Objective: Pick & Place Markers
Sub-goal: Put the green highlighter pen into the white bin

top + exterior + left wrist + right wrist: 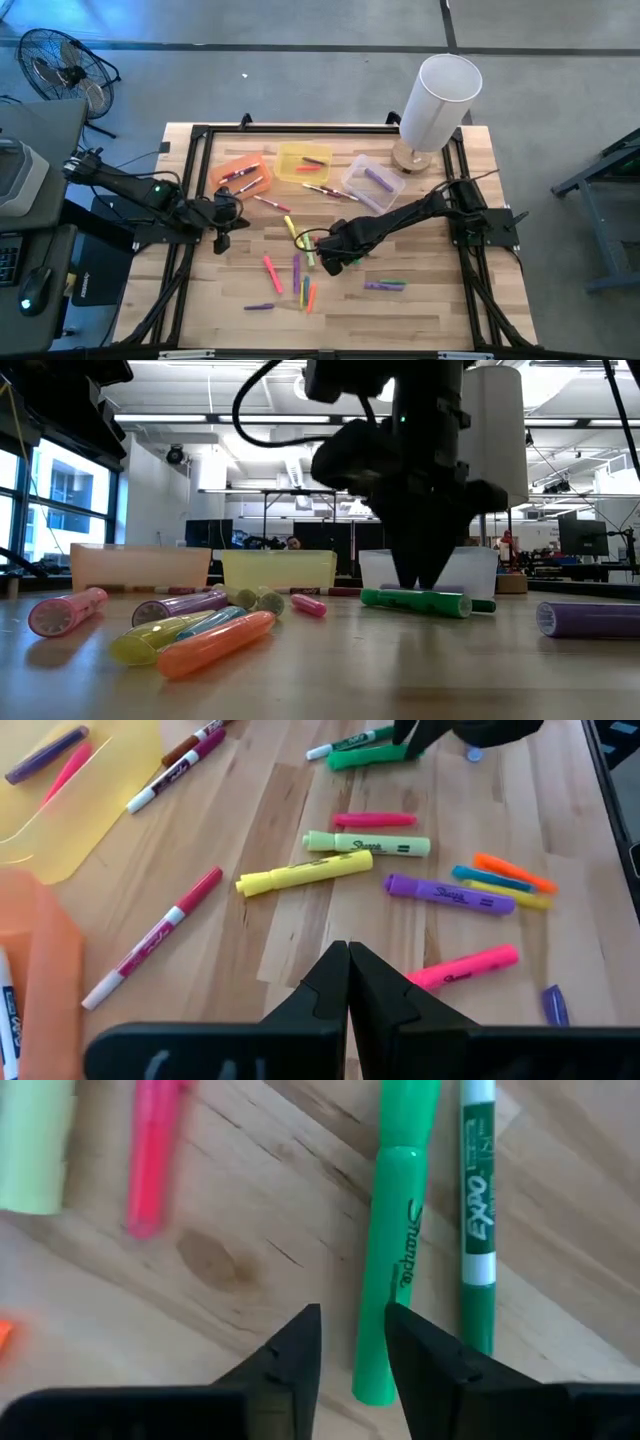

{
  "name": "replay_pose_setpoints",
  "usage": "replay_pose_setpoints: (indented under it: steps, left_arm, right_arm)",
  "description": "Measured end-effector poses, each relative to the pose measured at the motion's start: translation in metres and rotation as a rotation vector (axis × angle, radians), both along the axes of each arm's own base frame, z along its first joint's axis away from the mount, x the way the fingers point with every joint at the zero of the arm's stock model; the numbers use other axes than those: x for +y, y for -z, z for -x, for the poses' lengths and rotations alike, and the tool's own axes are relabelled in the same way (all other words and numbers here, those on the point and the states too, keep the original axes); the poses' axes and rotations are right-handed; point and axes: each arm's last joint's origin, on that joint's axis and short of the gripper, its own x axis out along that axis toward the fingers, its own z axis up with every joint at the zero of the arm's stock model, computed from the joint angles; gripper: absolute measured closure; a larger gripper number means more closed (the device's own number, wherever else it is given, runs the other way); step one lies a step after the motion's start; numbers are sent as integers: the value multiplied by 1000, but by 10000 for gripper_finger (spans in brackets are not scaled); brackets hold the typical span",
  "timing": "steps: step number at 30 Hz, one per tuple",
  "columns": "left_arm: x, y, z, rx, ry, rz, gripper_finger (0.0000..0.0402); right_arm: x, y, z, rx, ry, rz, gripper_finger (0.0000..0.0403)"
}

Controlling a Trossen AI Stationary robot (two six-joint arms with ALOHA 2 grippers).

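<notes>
Several markers lie loose on the wooden table, among them pink, purple and yellow ones. My right gripper points down at mid-table, open. Its fingers stand at one end of a green highlighter marker, which lies flat beside a green Expo marker. My left gripper hangs shut and holds nothing above the table's left part, near the orange bin; its joined fingers show in the left wrist view. My right gripper comes from above, its fingers to either side of the green highlighter's near end. That end lies close by one finger. Whether a finger touches it, I cannot tell. The highlighter lies flat on the table.
Along the far side stand an orange bin, a yellow bin and a clear bin, each with markers inside. A tall white cylinder on a wooden base stands at the far right corner. A black frame edges the table.
</notes>
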Motion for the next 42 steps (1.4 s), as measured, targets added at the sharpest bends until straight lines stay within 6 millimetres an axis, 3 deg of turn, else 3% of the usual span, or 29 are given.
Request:
replay_pose_setpoints:
  steps: [15,22,25,31,36,42]
  left_arm:
    - [0,0,0,-3,2,-31,401]
    - [1,0,0,-3,1,-31,401]
    - [1,0,0,-4,-1,-30,401]
    - [0,-1,-1,-19,-6,-16,401]
    - [0,-1,-1,-19,-6,-16,402]
    - [0,-1,-1,-19,-7,-16,402]
  right_arm:
    - [-2,26,14,22,11,-32,331]
    - [-1,21,8,7,-15,-29,341]
    - [0,11,-1,-66,-63,2,342]
    - [-14,-47,0,-224,-115,140,343]
    - [-50,-92,25,-226,-79,305,344]
    - [-94,-113,55,-53,-45,398,344]
